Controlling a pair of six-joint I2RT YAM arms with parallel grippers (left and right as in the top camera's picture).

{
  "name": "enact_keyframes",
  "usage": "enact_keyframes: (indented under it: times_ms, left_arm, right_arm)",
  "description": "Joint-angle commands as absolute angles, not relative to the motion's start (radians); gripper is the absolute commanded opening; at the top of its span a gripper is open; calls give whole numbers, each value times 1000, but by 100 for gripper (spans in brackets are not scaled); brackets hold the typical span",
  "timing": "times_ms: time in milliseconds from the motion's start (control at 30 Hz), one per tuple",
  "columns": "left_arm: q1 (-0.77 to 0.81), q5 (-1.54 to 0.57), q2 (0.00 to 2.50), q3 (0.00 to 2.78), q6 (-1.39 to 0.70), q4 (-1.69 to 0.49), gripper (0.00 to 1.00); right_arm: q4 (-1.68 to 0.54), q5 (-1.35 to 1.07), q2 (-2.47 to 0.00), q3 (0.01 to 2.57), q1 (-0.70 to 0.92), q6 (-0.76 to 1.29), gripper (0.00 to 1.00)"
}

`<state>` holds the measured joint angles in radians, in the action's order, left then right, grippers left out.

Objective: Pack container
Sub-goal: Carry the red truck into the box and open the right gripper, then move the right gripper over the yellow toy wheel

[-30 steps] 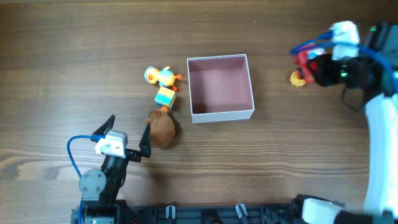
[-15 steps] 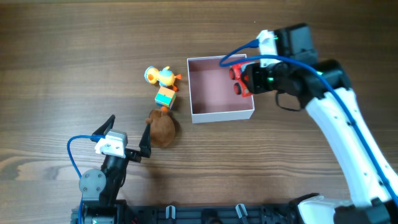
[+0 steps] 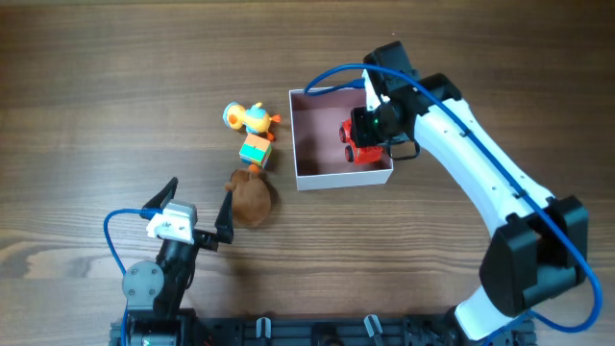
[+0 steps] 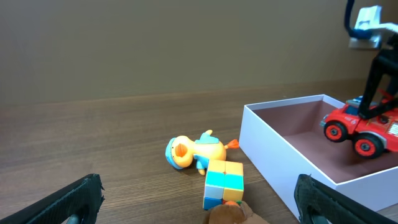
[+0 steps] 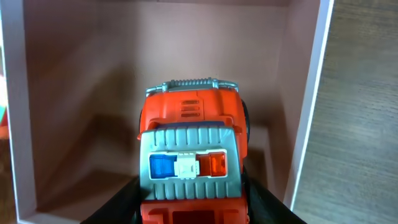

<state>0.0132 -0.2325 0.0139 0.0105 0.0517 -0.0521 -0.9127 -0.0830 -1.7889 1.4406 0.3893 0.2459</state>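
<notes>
The container (image 3: 327,175) is a square white box with a dusty-pink inside, at the table's middle. My right gripper (image 3: 370,130) is shut on a red toy truck (image 3: 357,141) and holds it low inside the container, near its right wall. The right wrist view shows the truck (image 5: 189,143) between my fingers (image 5: 193,214) over the pink floor (image 5: 87,93). My left gripper (image 3: 197,213) is open and empty, just left of a brown plush toy (image 3: 252,200). The left wrist view shows the container (image 4: 280,152) and the truck (image 4: 360,127).
A yellow duck toy (image 3: 250,117) and a coloured cube (image 3: 255,150) lie left of the container, with the plush just in front of them. They also show in the left wrist view: the duck (image 4: 196,151), the cube (image 4: 222,182) and the plush (image 4: 233,216).
My right arm has carried the red truck leftwards from beyond the container's right side to over it, then down inside. The left arm and the loose toys have not moved.
</notes>
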Motion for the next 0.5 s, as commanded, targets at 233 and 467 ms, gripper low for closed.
enact_keyframes:
  times_ms: [233,467]
  left_arm:
    - [15,-231,7,6,67,-55,100]
    - [15,-231,7,6,67,-56,100]
  right_arm:
    - [-874,-30,-1826,1439,392,262,58]
    - [-875,4,-1820,1473,392,205,66]
